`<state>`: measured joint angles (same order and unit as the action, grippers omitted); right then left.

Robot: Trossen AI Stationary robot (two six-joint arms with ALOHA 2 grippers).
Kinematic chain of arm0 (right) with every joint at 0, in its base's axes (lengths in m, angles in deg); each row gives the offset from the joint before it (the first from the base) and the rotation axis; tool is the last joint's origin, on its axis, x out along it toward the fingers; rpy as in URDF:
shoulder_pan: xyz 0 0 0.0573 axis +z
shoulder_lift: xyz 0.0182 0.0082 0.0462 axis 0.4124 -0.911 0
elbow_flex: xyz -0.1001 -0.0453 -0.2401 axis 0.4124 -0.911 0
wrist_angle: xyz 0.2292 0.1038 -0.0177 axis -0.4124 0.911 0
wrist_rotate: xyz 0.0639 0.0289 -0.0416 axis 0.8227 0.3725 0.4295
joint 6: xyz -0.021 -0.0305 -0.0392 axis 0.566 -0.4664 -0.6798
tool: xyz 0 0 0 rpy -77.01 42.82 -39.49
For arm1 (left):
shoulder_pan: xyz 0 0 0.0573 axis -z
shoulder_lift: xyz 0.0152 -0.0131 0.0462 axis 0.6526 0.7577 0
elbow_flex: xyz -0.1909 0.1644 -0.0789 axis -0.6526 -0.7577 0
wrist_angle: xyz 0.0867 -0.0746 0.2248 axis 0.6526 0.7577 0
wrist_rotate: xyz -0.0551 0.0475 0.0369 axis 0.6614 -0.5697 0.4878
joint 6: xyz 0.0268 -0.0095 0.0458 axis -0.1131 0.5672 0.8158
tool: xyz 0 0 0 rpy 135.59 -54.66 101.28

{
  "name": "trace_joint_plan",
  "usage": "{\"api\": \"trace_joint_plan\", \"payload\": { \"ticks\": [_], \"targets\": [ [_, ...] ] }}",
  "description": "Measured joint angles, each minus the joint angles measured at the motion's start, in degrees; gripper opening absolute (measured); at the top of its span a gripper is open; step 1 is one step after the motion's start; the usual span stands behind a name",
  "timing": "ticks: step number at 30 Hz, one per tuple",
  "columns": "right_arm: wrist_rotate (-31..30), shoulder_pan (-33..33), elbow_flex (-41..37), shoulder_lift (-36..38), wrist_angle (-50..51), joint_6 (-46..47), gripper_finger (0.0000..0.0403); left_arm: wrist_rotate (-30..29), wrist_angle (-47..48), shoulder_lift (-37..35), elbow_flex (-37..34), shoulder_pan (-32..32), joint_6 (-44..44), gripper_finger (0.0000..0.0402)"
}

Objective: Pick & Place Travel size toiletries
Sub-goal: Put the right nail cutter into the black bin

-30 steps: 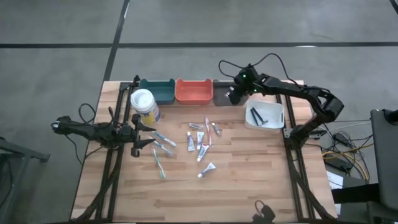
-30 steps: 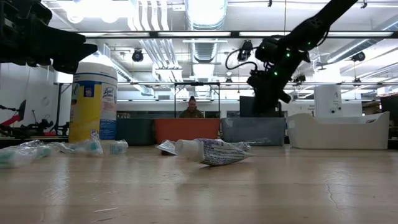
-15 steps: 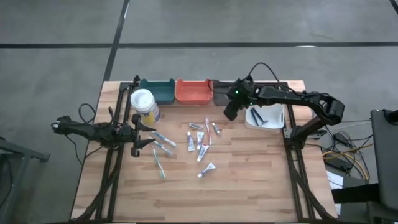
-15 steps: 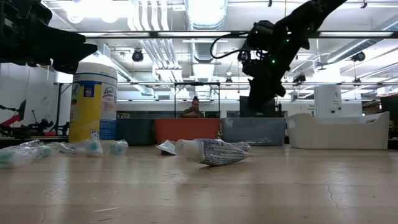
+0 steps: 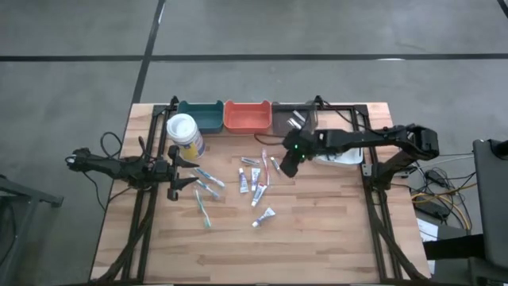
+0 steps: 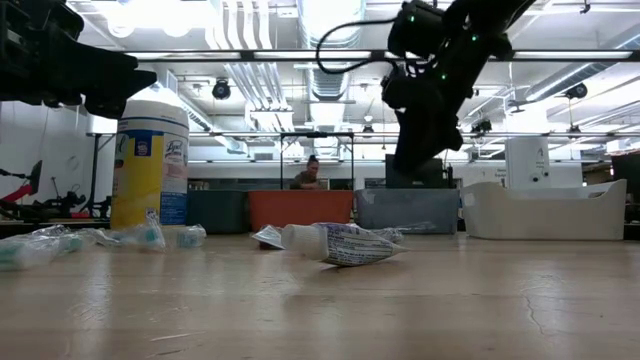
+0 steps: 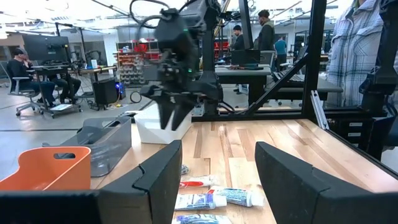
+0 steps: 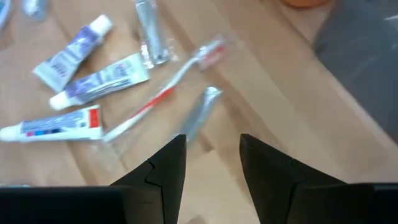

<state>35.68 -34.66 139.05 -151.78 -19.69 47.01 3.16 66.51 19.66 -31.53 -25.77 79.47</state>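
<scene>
Toiletries: most lie loose mid-tabletop; a few dark pieces in white bin at right, so early stage. Right gripper above the pile's right edge, fingers apart, empty. Left gripper waits at left, fingers wide. Right wrist view shows what's probably a silver tube beyond its fingers.

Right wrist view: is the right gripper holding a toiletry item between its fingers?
No. The right gripper is open with nothing between its fingers, hovering near a silver tube lying on the table.
</scene>
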Motion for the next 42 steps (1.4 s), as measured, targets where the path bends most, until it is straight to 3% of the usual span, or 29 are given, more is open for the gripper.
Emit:
{"api": "trace_joint_plan", "payload": {
  "ticks": [8,15,22,42],
  "targets": [
    [-7.91,8.68,-0.02,-0.89,-1.16,9.17,0.0148,0.0,0.0,-0.01,0.0,0.0,0.0,0.0209],
    [-8.36,12.28,-0.07,-4.01,-2.86,14.23,0.0148,0.01,0.0,-0.01,0.0,0.01,0.0,0.0209],
    [-12.76,11.98,-0.07,-7.39,-5.62,15.72,0.0148,0.0,0.02,0.0,0.0,0.0,0.0,0.0209],
    [-14.32,7.38,-0.02,-17.25,-12.01,14.19,0.0127,0.02,0.02,0.02,0.0,0.02,0.0,0.0209]
  ]
}}
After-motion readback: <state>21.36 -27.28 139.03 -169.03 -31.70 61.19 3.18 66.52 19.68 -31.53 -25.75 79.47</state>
